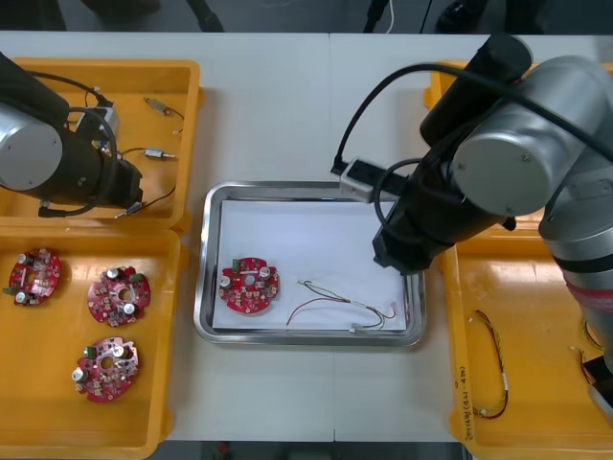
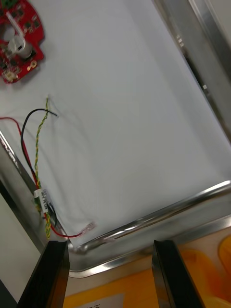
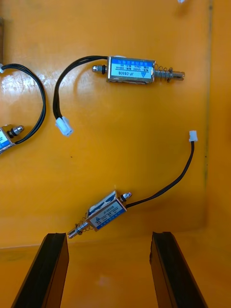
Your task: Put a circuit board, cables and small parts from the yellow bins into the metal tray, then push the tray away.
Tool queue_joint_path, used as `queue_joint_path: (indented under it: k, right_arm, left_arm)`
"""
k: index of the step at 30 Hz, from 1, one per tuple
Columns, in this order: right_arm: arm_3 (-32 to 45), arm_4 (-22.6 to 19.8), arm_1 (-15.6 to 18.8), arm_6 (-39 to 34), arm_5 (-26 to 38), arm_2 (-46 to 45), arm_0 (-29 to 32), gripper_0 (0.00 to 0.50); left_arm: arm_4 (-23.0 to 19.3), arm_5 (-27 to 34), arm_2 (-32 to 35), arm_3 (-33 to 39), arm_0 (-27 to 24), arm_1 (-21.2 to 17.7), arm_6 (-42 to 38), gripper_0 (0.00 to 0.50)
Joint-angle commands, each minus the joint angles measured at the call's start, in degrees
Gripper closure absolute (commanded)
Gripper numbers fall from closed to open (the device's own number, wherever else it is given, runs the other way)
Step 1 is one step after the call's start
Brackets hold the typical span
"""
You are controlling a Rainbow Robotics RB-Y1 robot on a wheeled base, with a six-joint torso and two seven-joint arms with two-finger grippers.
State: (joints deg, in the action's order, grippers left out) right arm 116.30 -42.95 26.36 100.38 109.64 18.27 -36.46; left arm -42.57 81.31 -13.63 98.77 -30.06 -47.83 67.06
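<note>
The metal tray (image 1: 213, 287), white inside, holds a round red circuit board (image 1: 248, 286) and a red and yellow cable (image 1: 340, 305). My right arm hangs over the tray's right edge. Its gripper (image 2: 109, 276) is open above the tray rim (image 2: 144, 226), with the cable (image 2: 37, 159) and board (image 2: 17, 41) farther off. My left gripper (image 3: 109, 272) is open over the upper left yellow bin (image 1: 187, 86). Just beyond its fingertips lies a small metal part (image 3: 105, 213) with a black lead. Nothing is between either pair of fingers.
Three more small metal parts (image 3: 132, 70) (image 3: 6, 137) lie in the same bin. The lower left yellow bin (image 1: 163, 383) holds three circuit boards (image 1: 119, 294). A red and yellow cable (image 1: 493, 374) lies in the lower right bin (image 1: 460, 383).
</note>
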Motion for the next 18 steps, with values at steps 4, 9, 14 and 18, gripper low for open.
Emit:
queue_joint_path:
  k: [4,9,14,18]
  right_arm:
    - [2.4,-2.5,0.2,-8.0,0.4,-7.7,-6.0,0.0]
    - [2.4,-5.7,3.4,-16.6,0.4,-10.4,-8.2,0.0]
    - [2.4,-8.1,7.7,-21.0,0.4,-12.5,-8.4,0.0]
    - [2.4,-8.5,11.1,-24.0,0.4,-13.1,-8.3,0.0]
  left_arm:
    - [-0.1,-0.9,-2.7,-4.4,-5.6,0.9,-3.5,0.0]
    - [-1.5,0.8,-2.9,-7.5,-7.9,0.9,-2.5,0.0]
    - [-2.4,3.3,-2.9,-9.0,-9.5,0.9,-1.8,0.0]
    - [-4.0,5.6,-3.0,-10.0,-10.7,0.9,-1.6,0.0]
